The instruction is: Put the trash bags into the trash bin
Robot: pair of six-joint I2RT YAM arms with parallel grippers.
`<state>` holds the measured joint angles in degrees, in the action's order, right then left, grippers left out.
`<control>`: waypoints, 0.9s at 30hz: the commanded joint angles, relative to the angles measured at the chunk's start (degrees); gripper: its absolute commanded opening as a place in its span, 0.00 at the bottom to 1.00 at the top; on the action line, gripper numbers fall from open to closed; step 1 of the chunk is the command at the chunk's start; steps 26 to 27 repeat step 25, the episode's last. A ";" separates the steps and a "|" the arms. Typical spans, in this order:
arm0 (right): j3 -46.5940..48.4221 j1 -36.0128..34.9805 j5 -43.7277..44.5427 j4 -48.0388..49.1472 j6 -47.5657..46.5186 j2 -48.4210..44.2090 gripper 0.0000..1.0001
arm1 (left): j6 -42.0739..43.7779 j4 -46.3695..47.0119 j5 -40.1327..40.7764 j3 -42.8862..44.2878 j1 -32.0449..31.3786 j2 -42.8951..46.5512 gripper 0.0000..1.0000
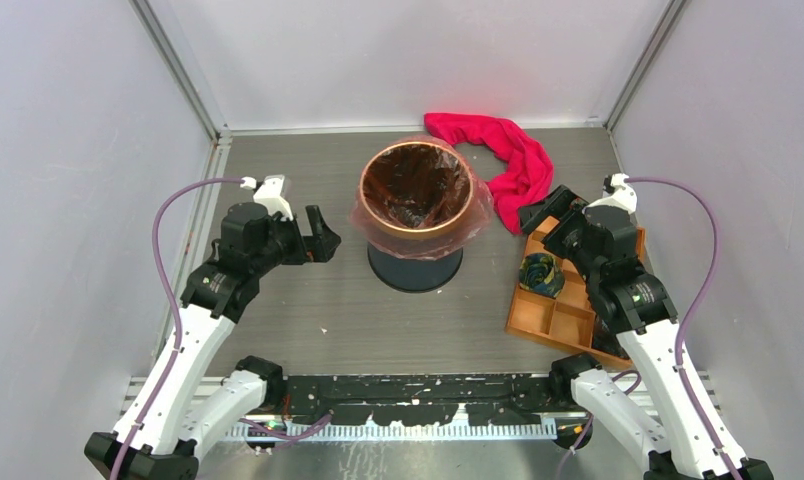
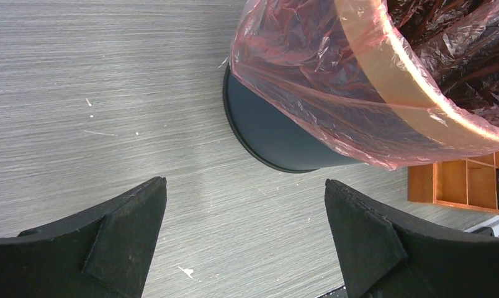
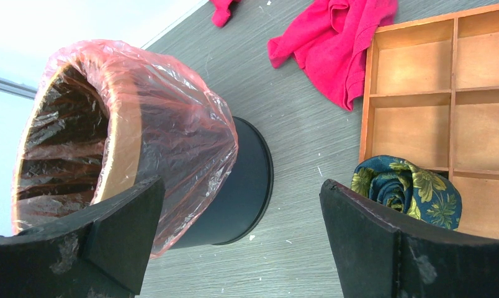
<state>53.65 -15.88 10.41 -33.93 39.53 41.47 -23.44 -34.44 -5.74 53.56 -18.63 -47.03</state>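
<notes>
You see a translucent red-pink plastic bag [image 1: 478, 214] over the navy, gold-rimmed cylindrical bin [image 1: 415, 270]; beside it, a magenta fabric cloth [image 1: 518, 165].

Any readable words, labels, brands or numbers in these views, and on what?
None can be read. The trash bin, trash bag, orange tray and magenta cloth carry no print; the rolled fabric in the tray shows only a leaf pattern.

Tray [image 1: 553, 322] half hidden under right arm [image 1: 628, 290]; trash bin [image 2: 272, 133] cropped — top edge.
</notes>
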 commanded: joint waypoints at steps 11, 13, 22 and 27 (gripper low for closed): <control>-0.01 0.29 0.00 2.28 0.52 -0.51 1.00 | 1.29 0.25 0.88 0.73 0.18 0.05 1.00; -0.03 0.31 -0.56 2.53 0.76 -0.49 1.00 | 1.42 0.24 0.90 0.76 0.18 0.05 1.00; -0.12 0.24 -0.66 2.76 0.98 -0.47 1.00 | 1.26 -0.77 0.28 1.64 0.17 -1.83 1.00; -0.29 0.32 -0.51 2.73 0.99 -0.66 1.00 | 1.42 -0.94 0.08 1.70 0.18 -1.60 1.00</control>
